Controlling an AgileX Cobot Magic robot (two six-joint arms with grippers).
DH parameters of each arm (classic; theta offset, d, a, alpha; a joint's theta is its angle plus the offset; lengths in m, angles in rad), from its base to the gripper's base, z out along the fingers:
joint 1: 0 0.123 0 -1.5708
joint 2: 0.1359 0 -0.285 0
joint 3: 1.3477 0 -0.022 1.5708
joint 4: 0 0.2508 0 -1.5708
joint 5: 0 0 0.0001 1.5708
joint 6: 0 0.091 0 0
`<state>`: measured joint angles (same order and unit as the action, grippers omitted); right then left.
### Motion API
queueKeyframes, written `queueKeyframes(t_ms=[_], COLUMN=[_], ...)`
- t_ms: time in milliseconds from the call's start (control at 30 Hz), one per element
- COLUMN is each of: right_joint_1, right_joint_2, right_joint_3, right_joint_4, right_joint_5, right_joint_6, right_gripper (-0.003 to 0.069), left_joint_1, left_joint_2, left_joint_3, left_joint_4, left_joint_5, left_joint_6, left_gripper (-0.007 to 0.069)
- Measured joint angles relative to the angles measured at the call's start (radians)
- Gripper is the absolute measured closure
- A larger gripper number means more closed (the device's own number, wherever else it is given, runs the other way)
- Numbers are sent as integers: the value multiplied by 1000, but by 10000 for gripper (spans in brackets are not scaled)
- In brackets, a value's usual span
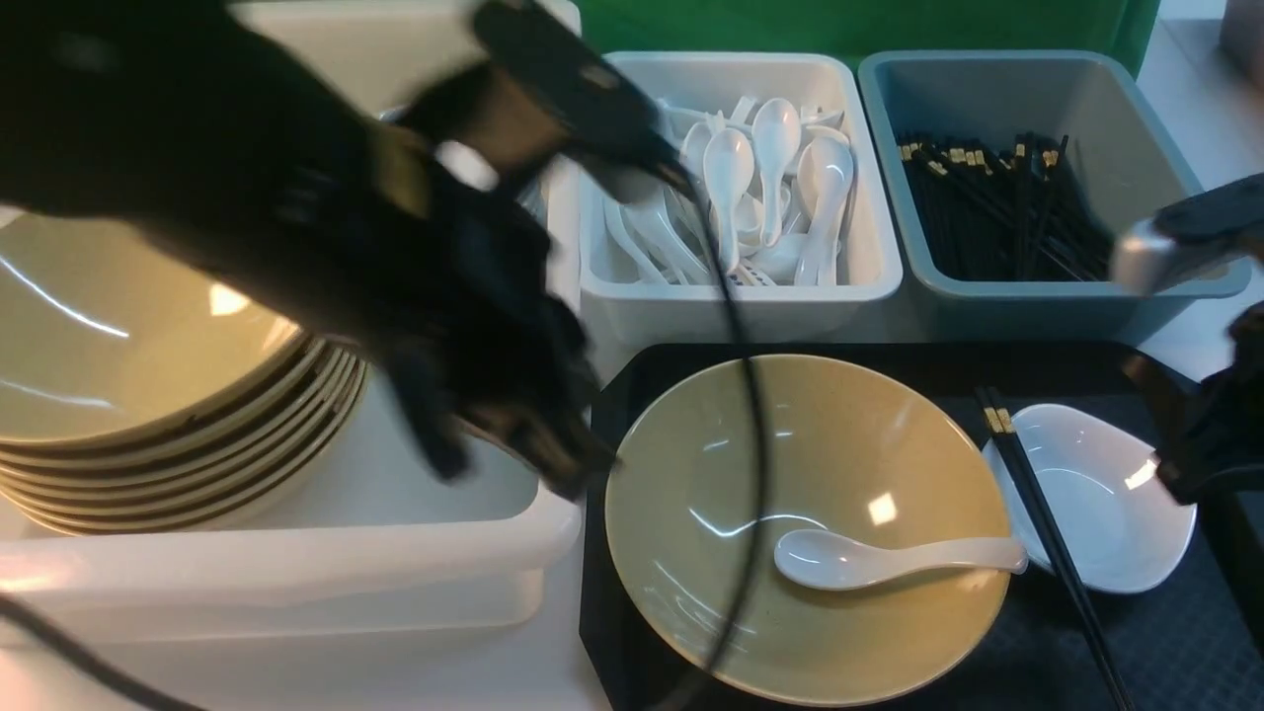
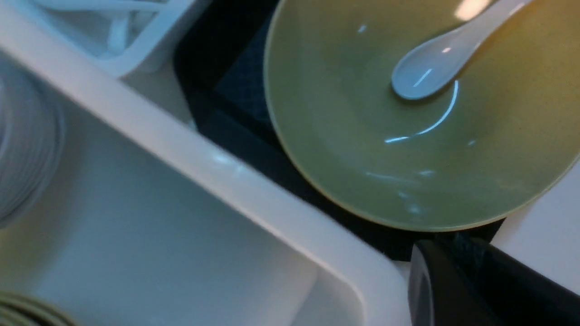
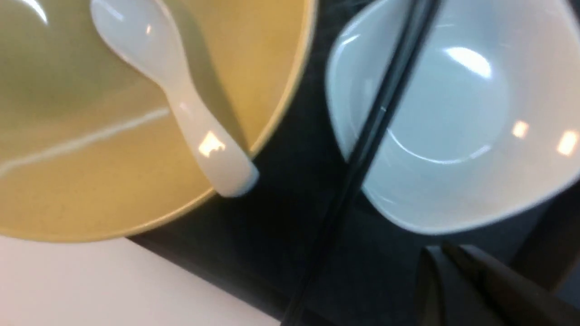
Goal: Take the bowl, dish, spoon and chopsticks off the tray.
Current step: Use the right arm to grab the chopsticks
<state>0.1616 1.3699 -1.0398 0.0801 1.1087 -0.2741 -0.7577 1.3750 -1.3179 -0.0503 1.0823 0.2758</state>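
Note:
The black tray [image 1: 1175, 642] holds the olive-yellow bowl [image 1: 849, 444] with the white spoon [image 1: 889, 558] lying inside, its handle over the right rim. To the right sits the white dish [image 1: 1096, 499], and the black chopsticks [image 1: 1047, 533] lie across its left edge. My left gripper [image 1: 583, 464], blurred, is shut and empty beside the bowl's left rim, over the tub edge; its tips [image 2: 453, 253] show just off the bowl [image 2: 408, 136]. My right gripper [image 1: 1175, 474] is shut and empty at the dish's right rim; its tips [image 3: 442, 251] stand just outside the dish [image 3: 453, 136].
A white tub [image 1: 296, 563] on the left holds a stack of olive bowls [image 1: 148, 395]. Behind the tray stand a white tub of spoons [image 1: 741, 188] and a grey-blue tub of chopsticks [image 1: 1007, 207]. The left arm's black cable [image 1: 755, 474] hangs across the bowl.

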Motion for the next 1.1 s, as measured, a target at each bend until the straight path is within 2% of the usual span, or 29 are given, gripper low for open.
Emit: queueKeyframes(t_ms=[67,100,200,400,433,500,567,867,1100], right_joint_1=[40,77,91,96,97,97,97,97,97], right_joint_2=[23,48,79,159,188,222,248,335,367], right_joint_3=[0,-1,-1,-1,-2,-2,-2,-9,-9], right_joint_4=[-53,-103,-143,-162,-162,-162,-162,-162,-162], right_joint_5=[-23,-62,-114,-199,-227,-261,-289,-352,-357], right_joint_6=[43,105,163,261,284,308,319,336,338], right_gripper=[613,606,576,397,334,270,232,207,230], left_joint_1=[-17,-38,-43,-43,-43,-43,-43,-43,-43], left_joint_2=[18,41,48,46,46,46,46,46,46], left_joint_3=[-4,-5,-5,-5,-5,-6,-6,-6,-3], left_joint_4=[5,8,10,15,15,13,11,11,11], left_joint_5=[0,1,19,57,60,62,63,64,55], left_joint_6=[1,2,2,6,9,9,9,8,8], left_gripper=[636,636,636,636,636,636,636,636,636])
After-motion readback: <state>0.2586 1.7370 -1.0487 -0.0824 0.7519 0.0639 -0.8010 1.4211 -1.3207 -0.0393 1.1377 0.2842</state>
